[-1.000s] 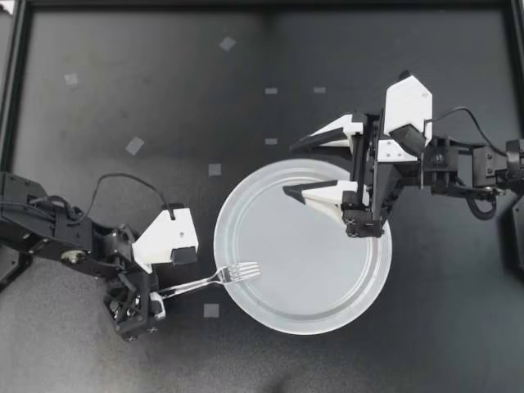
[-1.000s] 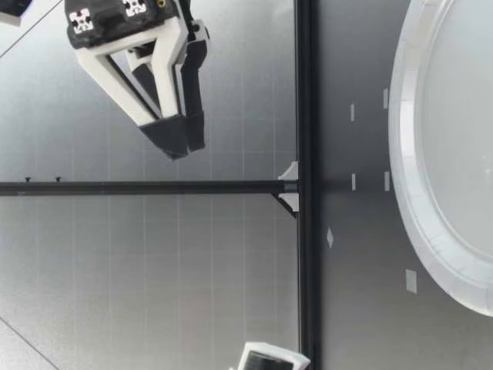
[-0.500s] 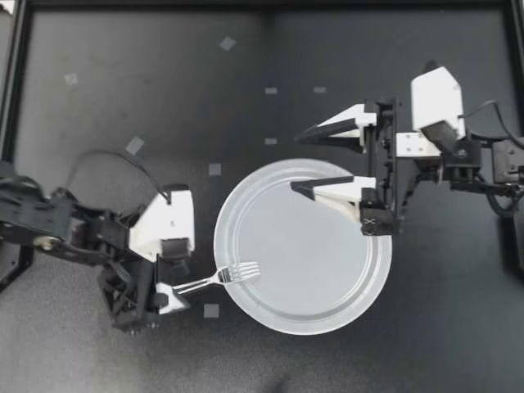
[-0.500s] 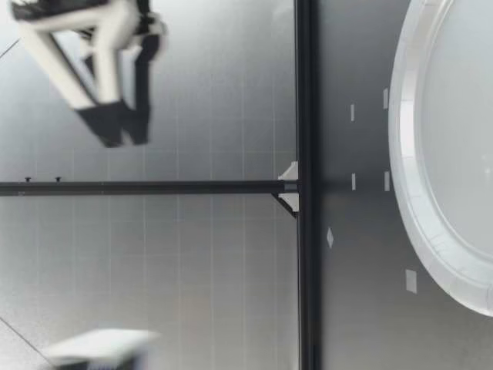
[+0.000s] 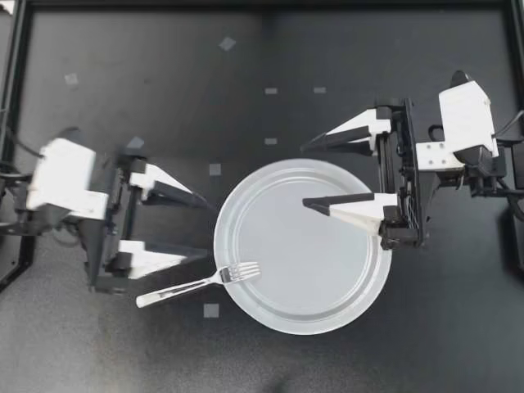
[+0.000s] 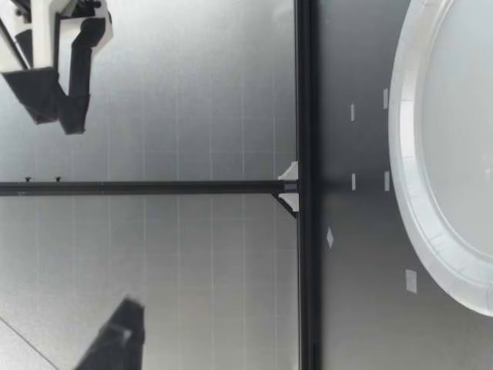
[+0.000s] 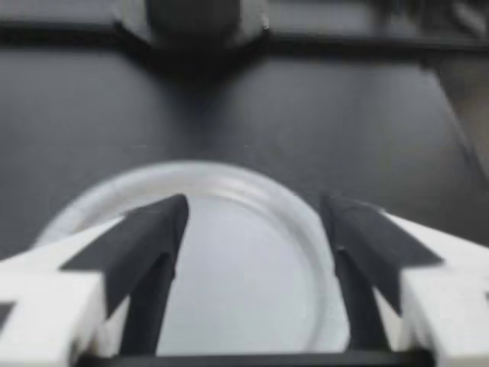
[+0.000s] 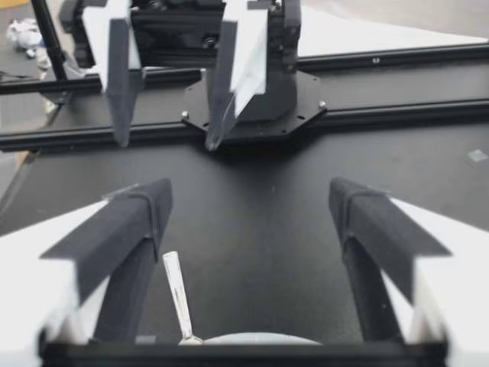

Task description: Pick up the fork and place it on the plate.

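Note:
A silver fork (image 5: 196,284) lies with its tines on the left rim of the white plate (image 5: 360,295) and its handle out on the dark table. My left gripper (image 5: 210,229) hangs open just left of the plate, above and beside the fork, holding nothing. My right gripper (image 5: 304,176) is open over the plate's upper part, also with nothing in it. In the right wrist view the fork handle (image 8: 176,294) shows between the open fingers (image 8: 122,229), with the left gripper (image 8: 168,144) facing it. The left wrist view has the plate (image 7: 191,172) ahead between its open fingers (image 7: 145,237).
Small pale tape squares (image 5: 214,169) dot the dark table. A black frame rail (image 5: 262,4) runs along the far edge and another (image 5: 10,98) down the left side. In the low view my right gripper (image 6: 54,108) hangs high above the table, away from the plate (image 6: 400,154).
My left gripper rose off the fork handle, swung level and pulled back to the left. My right arm drew back to the right and higher. The fork has stayed put.

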